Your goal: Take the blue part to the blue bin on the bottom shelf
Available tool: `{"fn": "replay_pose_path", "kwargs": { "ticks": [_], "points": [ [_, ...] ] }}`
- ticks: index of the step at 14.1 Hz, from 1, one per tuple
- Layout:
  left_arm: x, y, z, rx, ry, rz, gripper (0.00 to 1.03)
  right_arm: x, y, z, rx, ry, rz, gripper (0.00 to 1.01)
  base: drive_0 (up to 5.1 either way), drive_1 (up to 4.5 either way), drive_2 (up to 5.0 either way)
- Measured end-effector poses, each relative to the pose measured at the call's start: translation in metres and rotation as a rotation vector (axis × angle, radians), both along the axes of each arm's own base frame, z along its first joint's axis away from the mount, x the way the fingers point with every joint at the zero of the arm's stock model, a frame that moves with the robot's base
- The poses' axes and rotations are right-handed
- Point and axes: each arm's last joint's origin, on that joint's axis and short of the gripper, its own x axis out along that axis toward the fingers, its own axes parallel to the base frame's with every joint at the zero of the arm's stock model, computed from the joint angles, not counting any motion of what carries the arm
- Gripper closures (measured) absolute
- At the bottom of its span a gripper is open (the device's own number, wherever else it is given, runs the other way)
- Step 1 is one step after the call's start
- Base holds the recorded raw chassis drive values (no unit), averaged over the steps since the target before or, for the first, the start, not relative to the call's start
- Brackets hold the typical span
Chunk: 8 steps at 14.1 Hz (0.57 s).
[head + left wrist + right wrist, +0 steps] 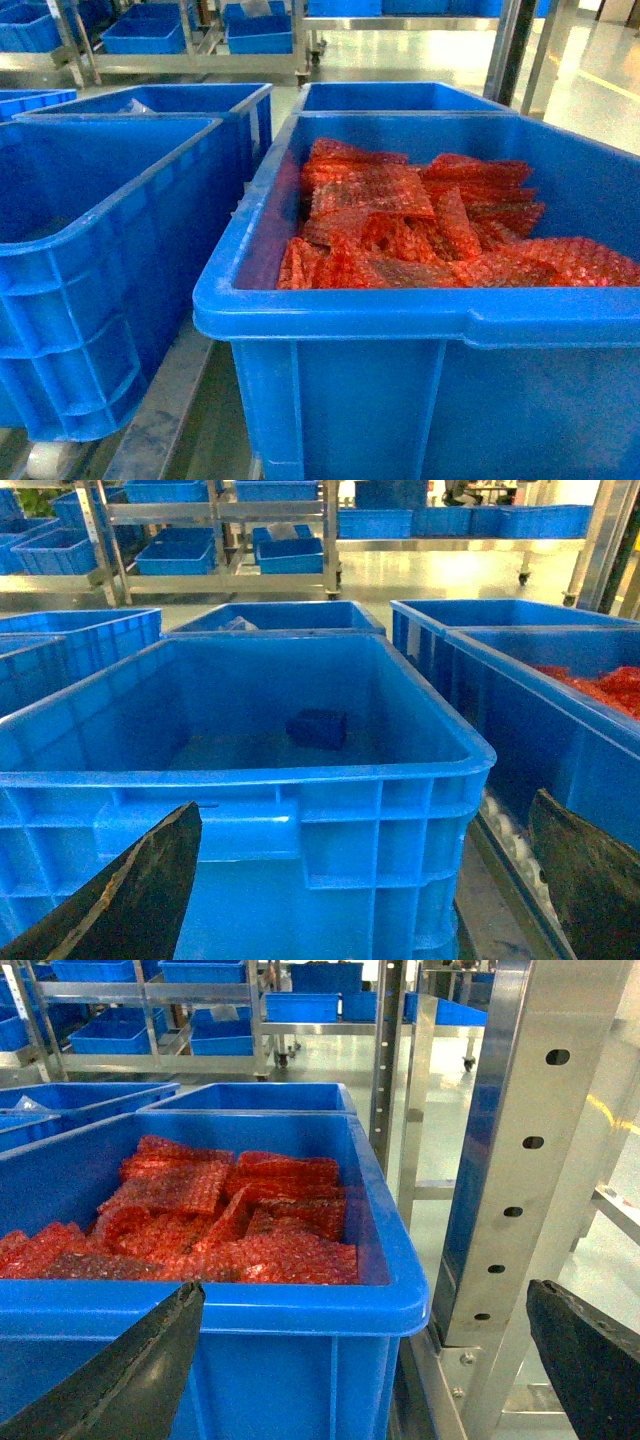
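From the left wrist camera I can see the blue part (317, 728), a small dark-blue block lying on the floor of the blue bin (240, 780) straight ahead of that arm, toward the back and a little right of the middle. Nothing else shows in that bin. The left gripper (365, 880) hangs just short of the bin's near wall, its two dark fingers (130, 890) spread wide to either side of the frame with nothing between them, well apart from the part.

Just to the right of that bin sits a second blue crate (420, 320), filled with red bubble-wrap pouches (420, 225) piled loosely and overlapping. In the head view I see the two side by side, with a narrow gap between them where a steel rail (160, 410) of the rack shows.

The right gripper (365, 1360) hovers at the near right corner of the pouch crate; its fingers (140, 1365) are also spread wide and empty. Beside that crate, on the right, stands a perforated steel upright (520, 1150) of the rack.

More blue bins sit behind these two in a back row (400, 97). Across a shiny floor (330, 1060) another steel shelving unit (220, 540) carries further blue bins on its tiers.
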Motion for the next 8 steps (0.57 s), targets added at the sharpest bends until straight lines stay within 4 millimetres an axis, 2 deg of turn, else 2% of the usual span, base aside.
{"fn": "replay_pose_path", "kwargs": {
  "ticks": [8],
  "points": [
    [0.0, 0.0, 0.0, 0.0, 0.0, 0.0, 0.05, 0.0, 0.0, 0.0, 0.0, 0.0, 0.0, 0.03, 0.0, 0.0, 0.0]
  ]
}}
